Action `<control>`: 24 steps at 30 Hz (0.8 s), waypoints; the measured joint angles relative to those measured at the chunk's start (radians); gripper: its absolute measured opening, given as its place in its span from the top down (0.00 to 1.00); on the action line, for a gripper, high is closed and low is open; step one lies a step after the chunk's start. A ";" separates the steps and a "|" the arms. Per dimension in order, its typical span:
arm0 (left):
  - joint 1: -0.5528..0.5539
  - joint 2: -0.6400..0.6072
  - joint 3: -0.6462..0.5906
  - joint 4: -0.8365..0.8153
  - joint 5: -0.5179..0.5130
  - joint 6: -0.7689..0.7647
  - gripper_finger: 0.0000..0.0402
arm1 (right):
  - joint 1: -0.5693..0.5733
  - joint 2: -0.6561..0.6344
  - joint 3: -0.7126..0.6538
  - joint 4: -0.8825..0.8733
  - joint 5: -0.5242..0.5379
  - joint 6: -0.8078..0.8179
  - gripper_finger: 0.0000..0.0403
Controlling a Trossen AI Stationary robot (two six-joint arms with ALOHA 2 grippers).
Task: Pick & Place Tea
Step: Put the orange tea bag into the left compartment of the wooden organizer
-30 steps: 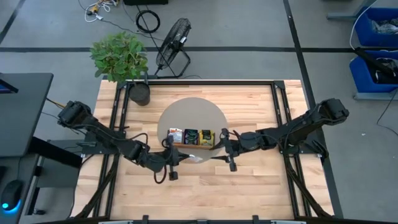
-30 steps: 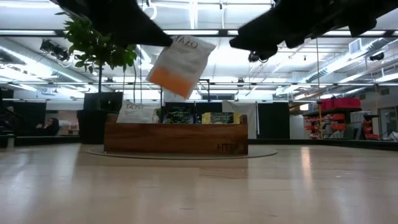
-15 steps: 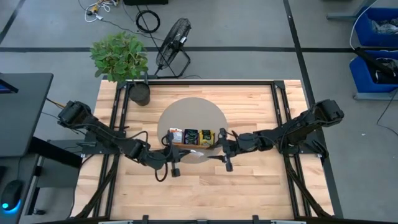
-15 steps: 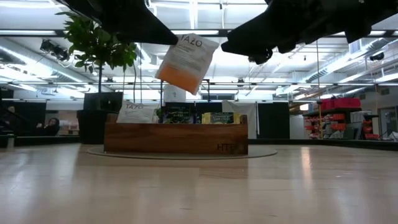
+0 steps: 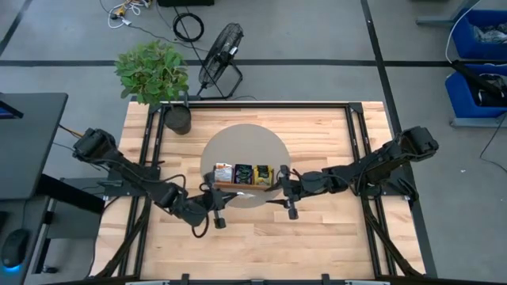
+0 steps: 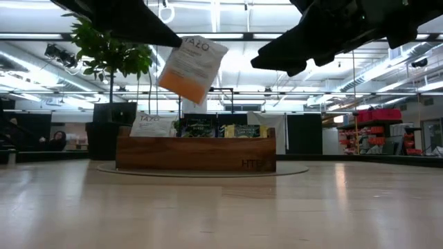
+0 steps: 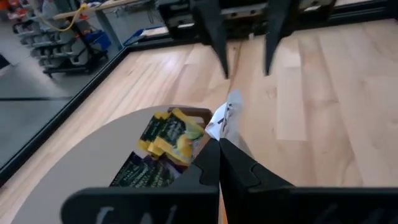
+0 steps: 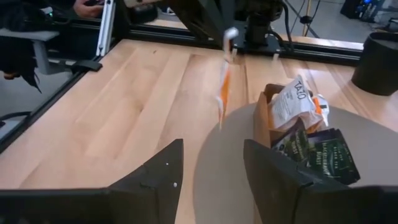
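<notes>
A pale wooden tabletop (image 5: 317, 237) carries a round grey mat (image 5: 245, 142). On the mat stands a long brown wooden tray (image 6: 196, 153) with compartments, lying just beyond both sets of fingers. Far from the fingers, at the back left corner, a leafy green plant (image 5: 152, 71) grows in a dark pot (image 5: 178, 119). Behind the tabletop, on the grey floor, a black fan (image 5: 220, 55) stands beside coiled black cables (image 5: 188, 26). Blue bins (image 5: 479, 55) sit at the far right, well apart from the fingers. A dark desk (image 5: 24, 142) shows at the left.
</notes>
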 joint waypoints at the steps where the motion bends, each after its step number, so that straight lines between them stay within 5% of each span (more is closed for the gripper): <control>1: -0.009 -0.002 0.000 0.000 -0.002 0.000 1.00 | 0.000 0.000 0.000 -0.002 0.000 -0.004 0.56; 9: -0.079 -0.002 -0.001 0.021 -0.006 -0.083 1.00 | -0.001 0.000 0.000 -0.019 0.000 -0.004 0.56; 17: -0.064 -0.003 -0.230 0.758 0.171 0.137 1.00 | -0.001 0.000 0.000 -0.030 0.000 -0.014 0.56; 24: -0.012 -0.013 -0.394 0.906 0.179 0.123 1.00 | -0.001 0.000 0.000 -0.046 0.000 -0.008 0.56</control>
